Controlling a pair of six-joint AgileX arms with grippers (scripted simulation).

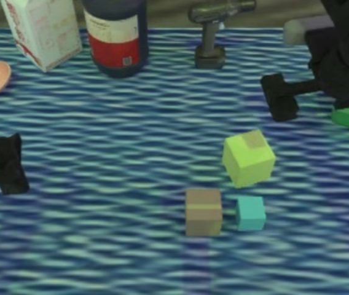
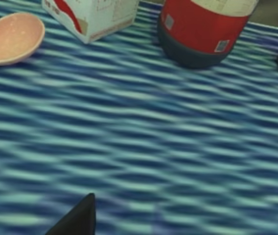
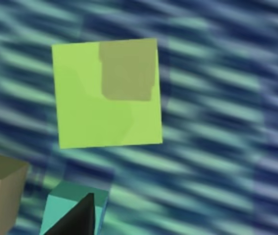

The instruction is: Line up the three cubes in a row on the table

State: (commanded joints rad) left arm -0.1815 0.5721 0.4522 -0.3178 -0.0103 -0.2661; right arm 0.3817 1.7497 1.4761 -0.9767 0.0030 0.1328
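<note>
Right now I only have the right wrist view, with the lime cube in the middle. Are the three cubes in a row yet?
Observer: No. From above, the tan cube and teal cube sit side by side, and the lime cube stands farther back, out of line.
Operator: Where's my right hand?
Observer: The right hand is beyond the lime cube, toward the far right, touching no cube.
Operator: And the left?
Observer: The left hand is parked at the left edge of the table, far from the cubes.
</note>
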